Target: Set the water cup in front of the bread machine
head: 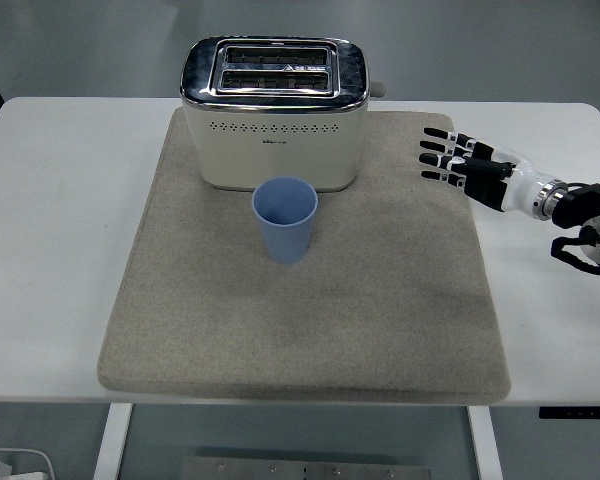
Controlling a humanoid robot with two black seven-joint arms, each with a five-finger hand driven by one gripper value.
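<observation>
"Where is the blue cup (286, 218)?"

"It stands upright on the gray mat (190, 320), just in front of the toaster (274, 112)."

"And the right hand (462, 166)?"

"Well off to the side, fingers spread, holding nothing. I think the job looks done. It should pull away slowly and stay high, so it does not bump the cup."

A test lab is what this looks like, not a home kitchen. A plain white worktop (70, 250) stands on a bare grey floor (500, 45), open space all round it. One beige mat (310, 330) is laid square on top, with a cream toaster (273, 110) and a blue cup (285, 218) staged on it like props. From the right edge, a black robot arm (585, 215) with a jointed black-and-white hand (465, 165) reaches over the worktop.
</observation>
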